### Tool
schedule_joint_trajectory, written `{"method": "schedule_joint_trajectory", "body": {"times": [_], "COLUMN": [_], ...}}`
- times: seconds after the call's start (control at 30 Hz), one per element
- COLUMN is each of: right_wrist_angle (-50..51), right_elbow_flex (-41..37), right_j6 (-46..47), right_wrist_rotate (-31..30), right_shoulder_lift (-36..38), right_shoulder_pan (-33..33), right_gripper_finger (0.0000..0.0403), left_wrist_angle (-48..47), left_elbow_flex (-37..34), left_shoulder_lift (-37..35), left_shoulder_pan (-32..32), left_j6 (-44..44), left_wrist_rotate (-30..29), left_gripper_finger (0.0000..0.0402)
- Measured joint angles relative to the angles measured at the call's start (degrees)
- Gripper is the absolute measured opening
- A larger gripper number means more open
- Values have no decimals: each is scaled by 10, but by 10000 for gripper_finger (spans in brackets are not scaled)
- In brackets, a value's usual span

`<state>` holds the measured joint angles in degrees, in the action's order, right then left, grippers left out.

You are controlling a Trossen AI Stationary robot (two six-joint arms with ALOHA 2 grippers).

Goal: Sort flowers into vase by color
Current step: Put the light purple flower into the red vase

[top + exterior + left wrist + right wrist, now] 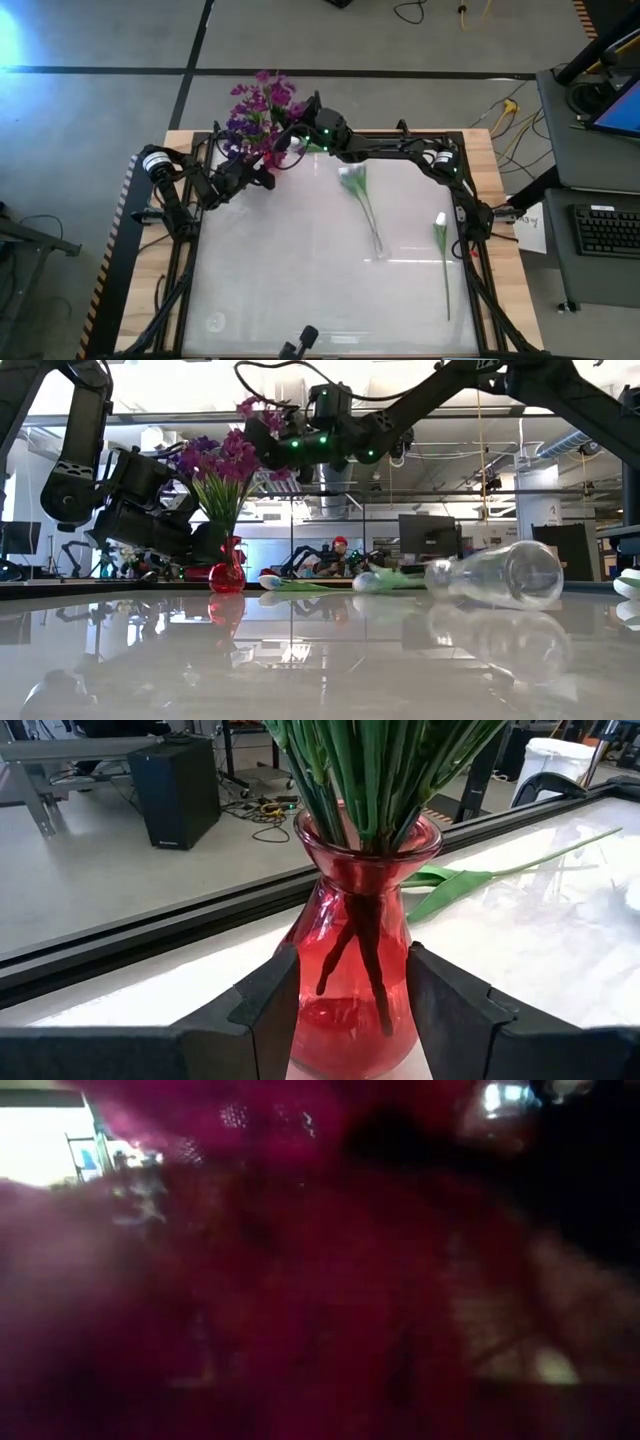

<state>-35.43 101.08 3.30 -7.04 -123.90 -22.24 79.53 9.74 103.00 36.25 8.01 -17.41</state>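
A red glass vase (352, 970) stands at the table's far left, with a bunch of purple flowers (258, 112) standing in it by their green stalks (370, 780). My left gripper (352, 1020) is closed on the vase. My right gripper (268, 452) is up among the purple blossoms (225, 460), above the vase's mouth, and shut. Purple bloom fills the right wrist view. One white flower (354, 180) lies on the table with its stalk toward a clear vase (495, 575) that lies on its side. Another white flower (441, 222) lies at the right. My left gripper pinches the red vase's belly (300, 990) between its two fingers (270, 1010), one on each side. It comes in nearly level from the table's left. The vase stands upright with its base on the table. My right gripper is in among the purple blossoms. Whether it has a stalk between its fingers, I cannot tell, because the bloom hides the fingertips.
The black frame rail (400, 135) runs along the table's far edge, just behind the red vase. The middle and near part of the glossy table top (300, 280) is bare.
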Motion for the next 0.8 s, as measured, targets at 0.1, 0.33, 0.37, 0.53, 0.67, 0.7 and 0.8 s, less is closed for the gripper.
{"method": "schedule_joint_trajectory", "body": {"times": [0.1, 0.33, 0.37, 0.53, 0.67, 0.7, 0.8], "right_wrist_angle": [0, 1, 0, 1, 0, 1, 4], "right_elbow_flex": [0, 0, 0, 0, 0, 0, 0], "right_j6": [-1, -3, -3, -3, -3, -3, -3], "right_wrist_rotate": [0, 0, 0, 0, 0, 0, 0], "right_shoulder_lift": [0, 0, 0, 0, 0, 0, 0], "right_shoulder_pan": [0, 2, 2, 3, 2, 2, 2], "right_gripper_finger": [22, 22, 22, 22, 22, 22, 22], "left_wrist_angle": [0, 0, 0, 0, 0, 0, 0], "left_elbow_flex": [0, 0, 0, 0, 0, 0, 0], "left_shoulder_lift": [0, 0, 0, 0, 0, 0, 0], "left_shoulder_pan": [0, 0, 0, 0, 0, 0, 0], "left_j6": [0, 0, 0, 0, 0, 0, 0], "left_wrist_rotate": [0, 0, 0, 0, 0, 0, 0], "left_gripper_finger": [160, 160, 160, 160, 160, 160, 160]}}
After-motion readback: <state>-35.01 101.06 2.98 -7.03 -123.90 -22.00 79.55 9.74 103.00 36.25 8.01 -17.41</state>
